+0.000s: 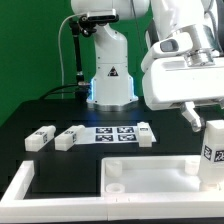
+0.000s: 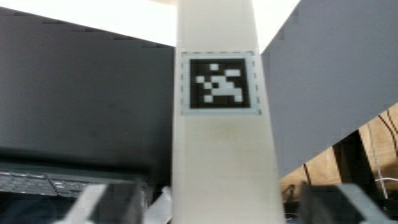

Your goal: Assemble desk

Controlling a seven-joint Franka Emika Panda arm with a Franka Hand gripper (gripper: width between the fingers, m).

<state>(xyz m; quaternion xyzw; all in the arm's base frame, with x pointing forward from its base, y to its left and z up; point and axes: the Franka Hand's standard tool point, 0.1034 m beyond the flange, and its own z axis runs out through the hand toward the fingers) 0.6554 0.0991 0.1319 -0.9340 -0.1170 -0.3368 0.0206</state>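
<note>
The pincer (image 2: 217, 208) is hanging with jaws closed around, seemingly clamping, the upright white leg (image 1: 213, 150) at the tabletop's (image 1: 150, 182) end on the exterior view's right; we are judging it light, stiff, slippery, best pinched across flat sides.

This is a robotics lab. A white industrial robot arm (image 1: 110, 70) stands on its pedestal at the far edge of a matte black surface (image 1: 55, 165), and a blue light glows at its base. A plain green backdrop (image 1: 30, 60) closes off the rear like a studio screen. A marker board (image 1: 115, 133) printed with square tags lies flat near the far edge of the surface. The loose white legs (image 1: 70, 138) beside it carry the same black-and-white tags. The wrist view shows one such tag (image 2: 222, 85) close up on a leg. A white border strip (image 1: 18, 185) rims the near corner of the surface on the exterior view's left.
</note>
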